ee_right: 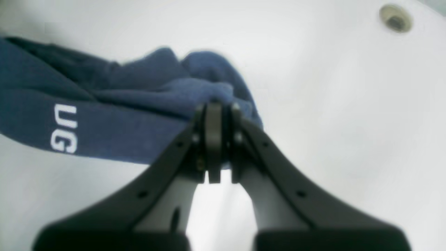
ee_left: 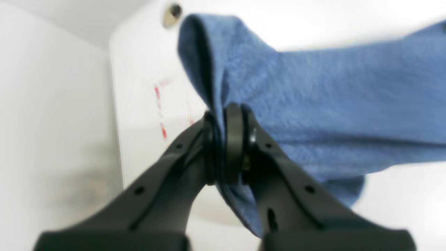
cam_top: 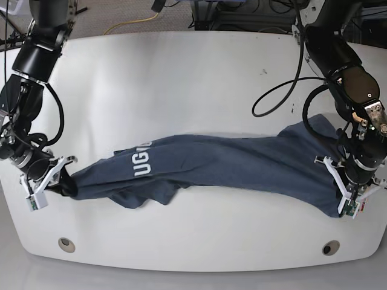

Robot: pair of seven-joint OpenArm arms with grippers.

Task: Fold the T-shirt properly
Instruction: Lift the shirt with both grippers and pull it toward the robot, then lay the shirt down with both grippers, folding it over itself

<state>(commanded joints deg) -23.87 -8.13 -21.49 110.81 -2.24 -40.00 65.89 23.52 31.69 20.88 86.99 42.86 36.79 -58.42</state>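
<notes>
T-shirt (cam_top: 211,160) lies bunched lengthwise across the white tabletop (cam_top: 181,78), stretched between both arms, lettering partly visible. Left gripper (ee_left: 226,146) has its jaws clenched on one end of the cloth; right gripper (ee_right: 214,139) likewise on the opposite end. Step judged: spreading, no fold yet. You next need to flatten it.

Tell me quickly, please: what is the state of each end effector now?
Left end effector: closed, holding the dark navy-blue cotton T-shirt.
Right end effector: closed, holding the same T-shirt's other end.
</notes>
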